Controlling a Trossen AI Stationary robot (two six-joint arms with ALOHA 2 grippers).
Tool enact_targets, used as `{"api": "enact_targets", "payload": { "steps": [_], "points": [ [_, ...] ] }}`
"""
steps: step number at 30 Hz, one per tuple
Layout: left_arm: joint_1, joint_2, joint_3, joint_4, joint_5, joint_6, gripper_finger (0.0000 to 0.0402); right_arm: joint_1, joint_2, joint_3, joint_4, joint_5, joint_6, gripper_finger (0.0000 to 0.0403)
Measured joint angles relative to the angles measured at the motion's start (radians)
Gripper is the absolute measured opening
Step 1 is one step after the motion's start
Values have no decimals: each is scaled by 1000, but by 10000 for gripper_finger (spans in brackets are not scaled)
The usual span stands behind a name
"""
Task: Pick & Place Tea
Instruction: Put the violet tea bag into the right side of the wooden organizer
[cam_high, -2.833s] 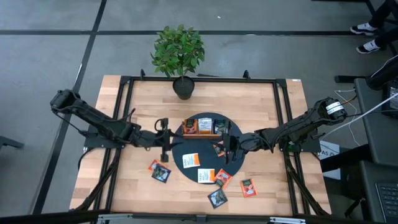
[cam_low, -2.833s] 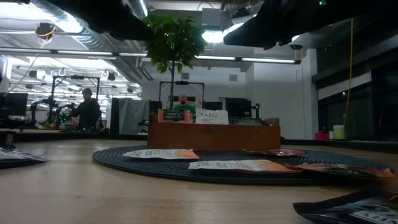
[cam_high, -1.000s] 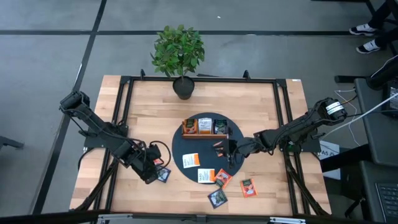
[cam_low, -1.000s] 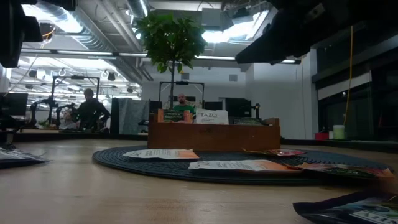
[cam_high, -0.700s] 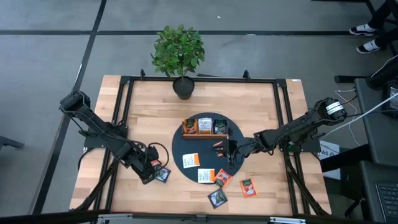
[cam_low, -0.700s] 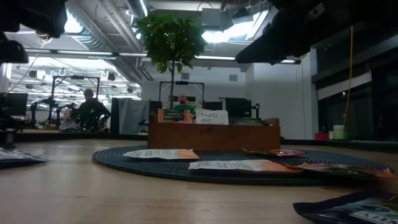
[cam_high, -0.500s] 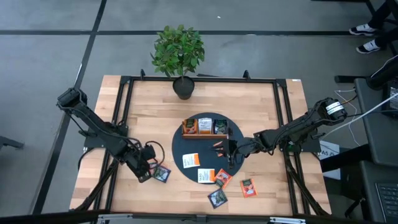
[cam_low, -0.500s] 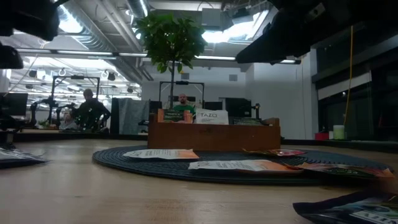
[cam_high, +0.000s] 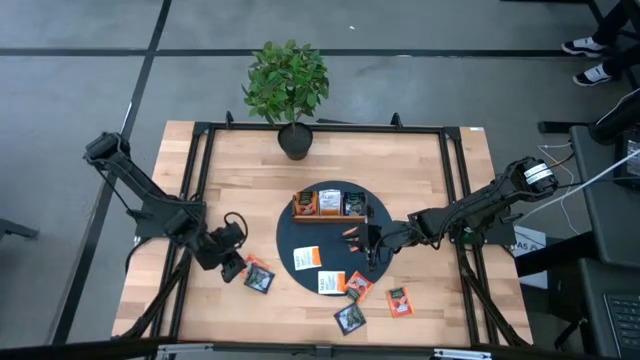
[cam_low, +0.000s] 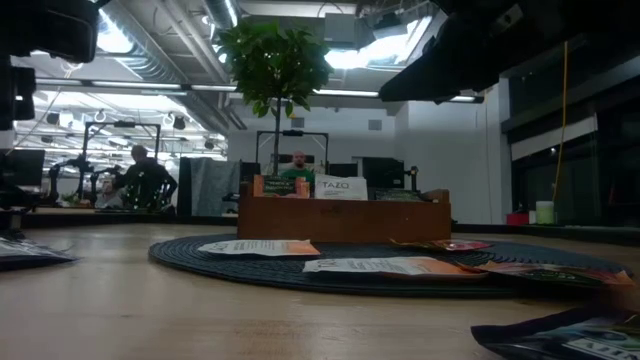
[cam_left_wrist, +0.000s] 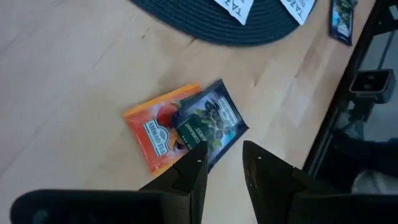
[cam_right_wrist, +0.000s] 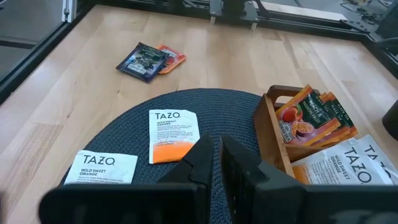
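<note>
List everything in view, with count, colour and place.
Table: one, light wood.
Potted plant: one, green, table's far edge.
Mat: one, dark, round, table's centre.
Wooden tray: one, brown, mat's far side, sachets standing inside.
White-and-orange sachets: two, flat on mat.
Sachet pair: orange and dark, overlapping, on bare wood.
Orange sachets: three, one on mat under right gripper, one at mat's near edge, one off it.
Dark sachet: one, near front edge.
People: at least two, room behind.
Left gripper: fingers open, above the pair.
Right gripper: fingers shut, over mat.
</note>
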Motion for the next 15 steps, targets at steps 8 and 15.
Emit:
{"api": "enact_targets", "payload": {
  "steps": [8,15],
  "points": [
    [13,35,0,-12,-19,-58,139,0,0,0,0,0,0,33],
    [13,94,0,14,42,-175,185,0,0,0,0,-1,0,33]
  ]
}}
